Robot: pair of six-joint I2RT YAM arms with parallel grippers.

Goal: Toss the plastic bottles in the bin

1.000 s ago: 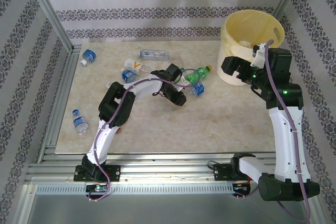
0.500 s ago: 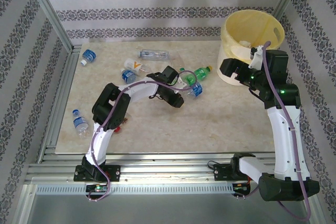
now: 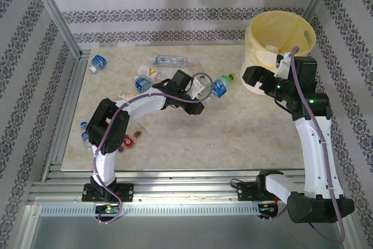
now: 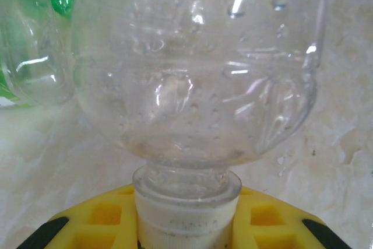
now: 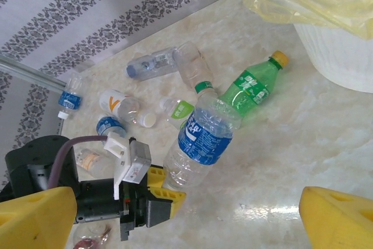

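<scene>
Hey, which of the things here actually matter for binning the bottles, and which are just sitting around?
Belong to the job:
blue-label bottle, held by its cap in the left gripper
green bottle
clear bottle at the back
orange-V bottle
bin

Just there:
table
metal frame
patterned walls

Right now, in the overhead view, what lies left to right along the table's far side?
Small blue-labelled plastic bottle, orange-labelled bottle, clear flattened bottle, large round pale-yellow plastic bin.
</scene>
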